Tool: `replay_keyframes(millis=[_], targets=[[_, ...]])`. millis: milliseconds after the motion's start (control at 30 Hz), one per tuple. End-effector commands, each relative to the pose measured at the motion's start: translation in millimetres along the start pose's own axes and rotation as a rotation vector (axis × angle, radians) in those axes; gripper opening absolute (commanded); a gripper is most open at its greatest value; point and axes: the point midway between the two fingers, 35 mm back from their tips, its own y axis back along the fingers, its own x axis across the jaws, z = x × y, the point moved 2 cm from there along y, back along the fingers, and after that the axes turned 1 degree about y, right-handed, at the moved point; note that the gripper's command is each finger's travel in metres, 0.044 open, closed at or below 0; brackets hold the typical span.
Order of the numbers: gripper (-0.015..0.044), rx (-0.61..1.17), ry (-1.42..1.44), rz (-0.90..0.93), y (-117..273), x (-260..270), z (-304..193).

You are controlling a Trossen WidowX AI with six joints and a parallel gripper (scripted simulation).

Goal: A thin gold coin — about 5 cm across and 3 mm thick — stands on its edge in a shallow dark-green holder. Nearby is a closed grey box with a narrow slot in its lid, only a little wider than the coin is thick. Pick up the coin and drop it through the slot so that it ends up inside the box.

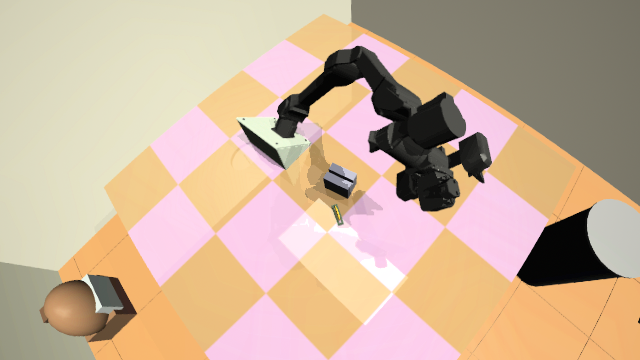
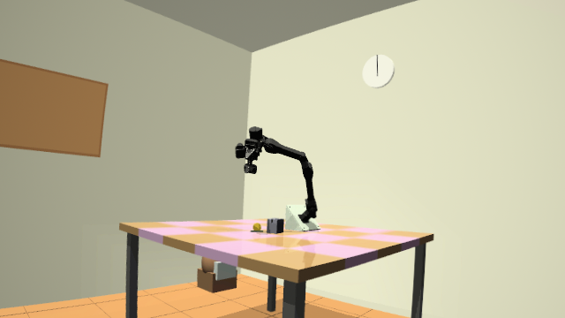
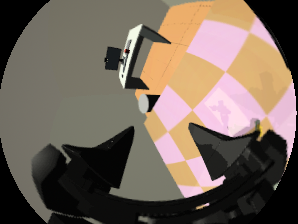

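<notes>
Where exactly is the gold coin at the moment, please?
In the top view the gold coin stands on edge in its dark-green holder on the checkered table, just below the grey box; the gripper hangs high above, open.

Even, fairly bright light fills all three views, and the glossy checkered table (image 1: 210, 280) throws a white glare patch near its middle in the top view. Soft translucent shadows of the arm (image 1: 350, 75) spread across the tiles. The wrist view is a fisheye circle with black corners, bent lines and blocky, coarse detail.
</notes>
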Motion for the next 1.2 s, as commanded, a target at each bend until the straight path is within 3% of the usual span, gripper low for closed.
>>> replay_keyframes(millis=[0,267,500,767,1167], targets=[[0.0374,-0.005,0.003,-0.004,-0.2,-2.2,1.1],[0.0164,-0.125,0.136,-0.29,1.3,-114.5,26.8],[0.0161,-0.013,0.251,-0.594,17.5,-207.4,9.6],[0.0161,0.313,0.358,-0.831,46.4,-282.8,-38.9],[0.0161,0.37,0.37,-0.85,46.3,-296.8,-48.0]])
